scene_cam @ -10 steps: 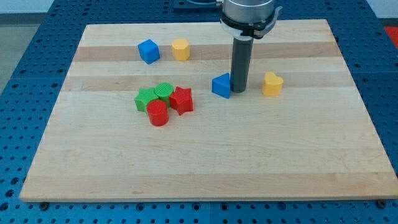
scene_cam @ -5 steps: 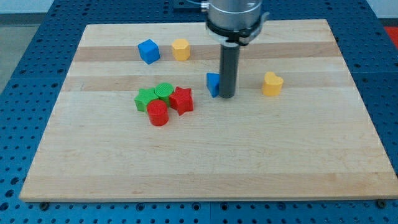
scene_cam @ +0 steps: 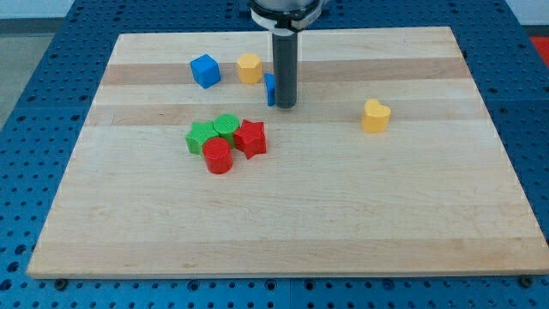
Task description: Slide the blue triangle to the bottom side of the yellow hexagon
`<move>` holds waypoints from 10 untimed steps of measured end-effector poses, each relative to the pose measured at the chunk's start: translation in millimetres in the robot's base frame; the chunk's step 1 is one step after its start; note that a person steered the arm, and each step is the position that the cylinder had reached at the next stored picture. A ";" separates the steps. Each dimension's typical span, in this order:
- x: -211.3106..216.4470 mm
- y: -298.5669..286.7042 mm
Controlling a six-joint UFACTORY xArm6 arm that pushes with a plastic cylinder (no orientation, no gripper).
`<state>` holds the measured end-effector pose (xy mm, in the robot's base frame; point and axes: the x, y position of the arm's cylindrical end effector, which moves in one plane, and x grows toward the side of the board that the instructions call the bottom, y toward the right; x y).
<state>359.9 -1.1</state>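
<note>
The blue triangle (scene_cam: pixel 269 89) sits near the view's top centre, mostly hidden behind my rod. My tip (scene_cam: pixel 285 106) touches its right side. The yellow hexagon (scene_cam: pixel 249 68) lies just up and left of the triangle, a small gap apart. The triangle is to the hexagon's lower right.
A blue cube (scene_cam: pixel 205 70) lies left of the hexagon. A yellow heart-like block (scene_cam: pixel 375 115) sits at the right. A cluster of a green block (scene_cam: pixel 201 136), a green cylinder (scene_cam: pixel 226 126), a red star (scene_cam: pixel 250 138) and a red cylinder (scene_cam: pixel 218 157) lies left of centre on the wooden board (scene_cam: pixel 283 232).
My tip has moved up and to the left, pushing the blue triangle with it from the board's middle toward the yellow hexagon. The other blocks have not moved.
</note>
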 end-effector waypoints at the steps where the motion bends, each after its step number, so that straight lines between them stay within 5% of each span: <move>1: -16.8 0.0; 5: -41.8 -14.0; 10: 17.6 169.9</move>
